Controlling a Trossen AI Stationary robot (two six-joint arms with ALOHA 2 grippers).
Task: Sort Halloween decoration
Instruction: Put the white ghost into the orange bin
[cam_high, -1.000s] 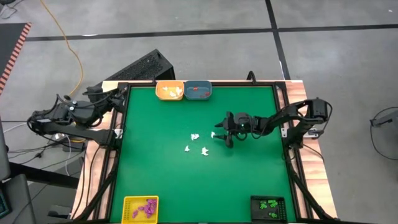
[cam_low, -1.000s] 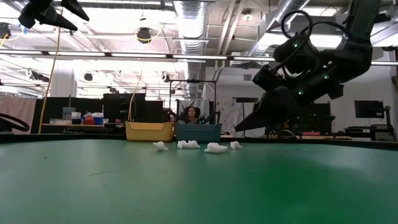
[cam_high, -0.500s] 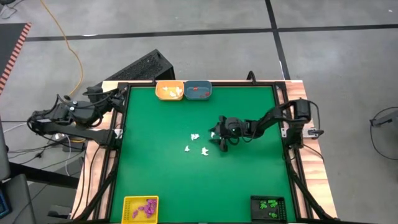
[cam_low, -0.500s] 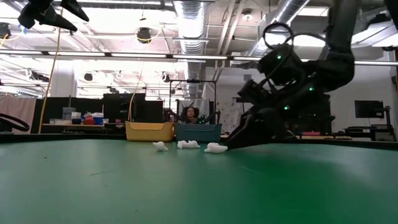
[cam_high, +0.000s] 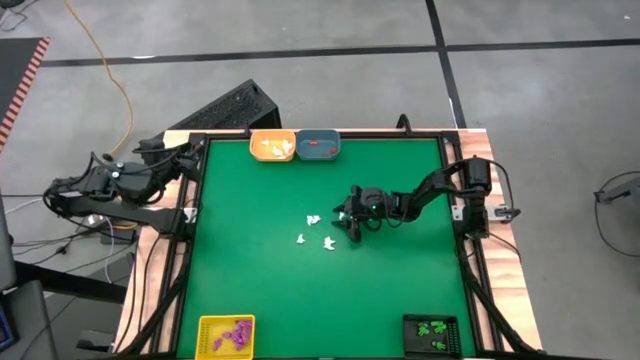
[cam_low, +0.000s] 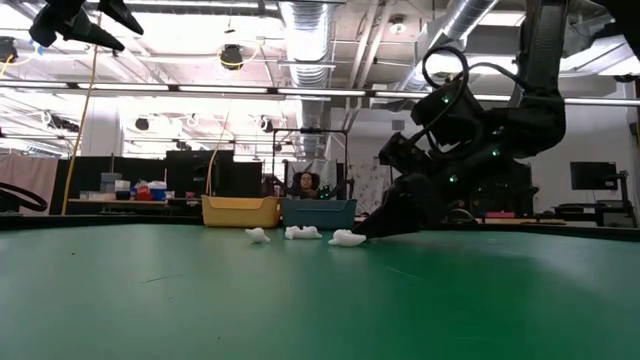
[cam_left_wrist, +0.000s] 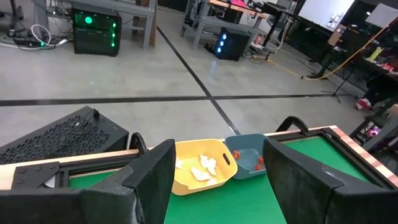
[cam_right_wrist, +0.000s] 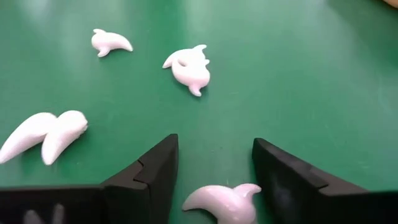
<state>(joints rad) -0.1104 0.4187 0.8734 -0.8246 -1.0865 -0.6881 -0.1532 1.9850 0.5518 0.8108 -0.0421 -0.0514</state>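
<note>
No text, label, brand, number or sign can be read anywhere in these views. The trays, the green tabletop and the arms carry no legible marking, and the screens and equipment in the room behind are too far off to make out any writing.
</note>
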